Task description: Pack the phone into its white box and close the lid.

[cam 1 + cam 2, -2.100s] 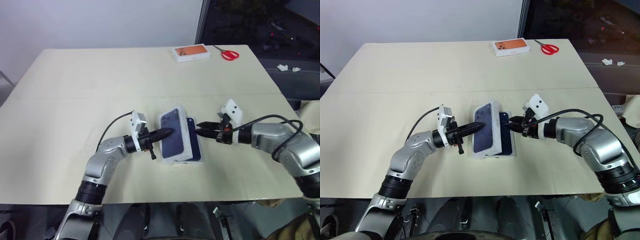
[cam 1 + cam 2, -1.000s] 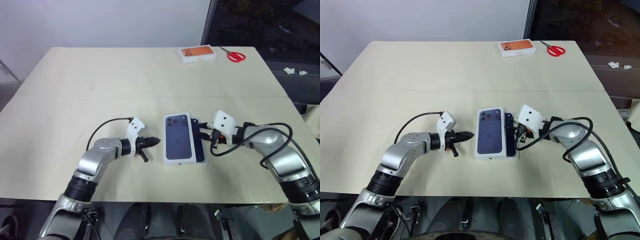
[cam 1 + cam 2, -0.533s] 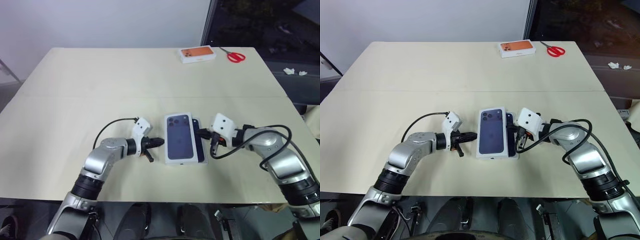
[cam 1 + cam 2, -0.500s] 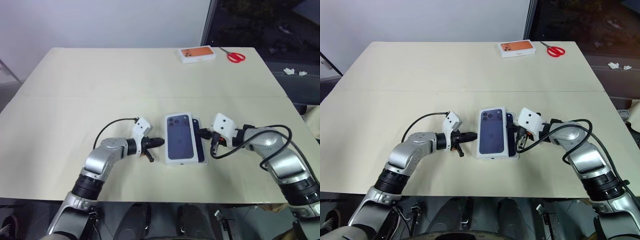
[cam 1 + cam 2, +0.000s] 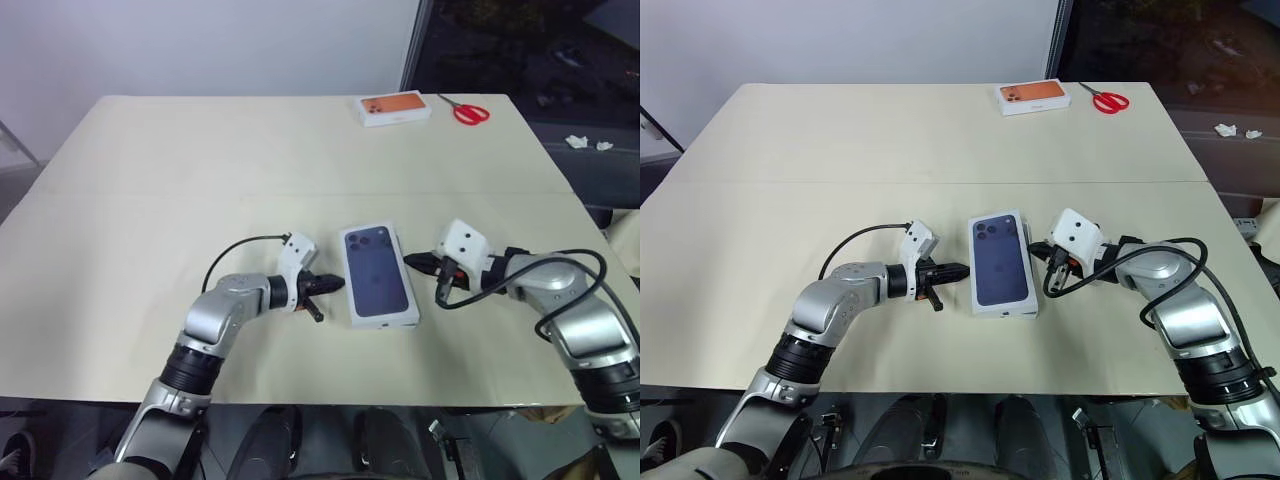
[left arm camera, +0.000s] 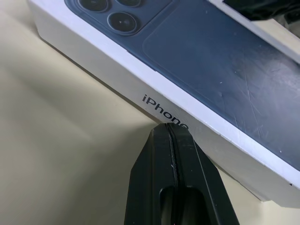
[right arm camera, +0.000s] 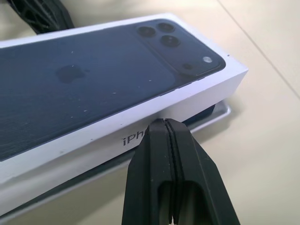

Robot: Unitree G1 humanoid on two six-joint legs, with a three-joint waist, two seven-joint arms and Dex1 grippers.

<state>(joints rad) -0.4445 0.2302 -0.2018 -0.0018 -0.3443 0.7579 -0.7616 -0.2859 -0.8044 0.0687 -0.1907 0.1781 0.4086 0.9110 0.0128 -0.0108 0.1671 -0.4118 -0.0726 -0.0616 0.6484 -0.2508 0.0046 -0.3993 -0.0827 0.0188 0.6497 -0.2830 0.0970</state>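
Note:
The lid (image 5: 379, 287), white with a dark blue phone picture on top, lies flat near the middle of the table, over the white box. Under its edge in the right wrist view a pale rim of the white box (image 7: 223, 111) shows beside a thin dark strip (image 7: 204, 116), which may be the phone; the rest of the phone is hidden. My left gripper (image 5: 338, 283) is shut, its fingertips (image 6: 169, 129) against the lid's left side wall. From the other side, my shut right gripper (image 5: 408, 262) presses its tips (image 7: 164, 124) on the right side wall.
An orange-topped box (image 5: 396, 107) and red scissors (image 5: 466, 110) lie at the table's far right edge. The cream table (image 5: 150, 200) has a seam running across it behind the lid. Both arms rest low over the near part.
The lid has slid to the right and now covers the dark blue phone that showed beside it. My left gripper followed it to the right; my right gripper's tip backed off slightly to the right.

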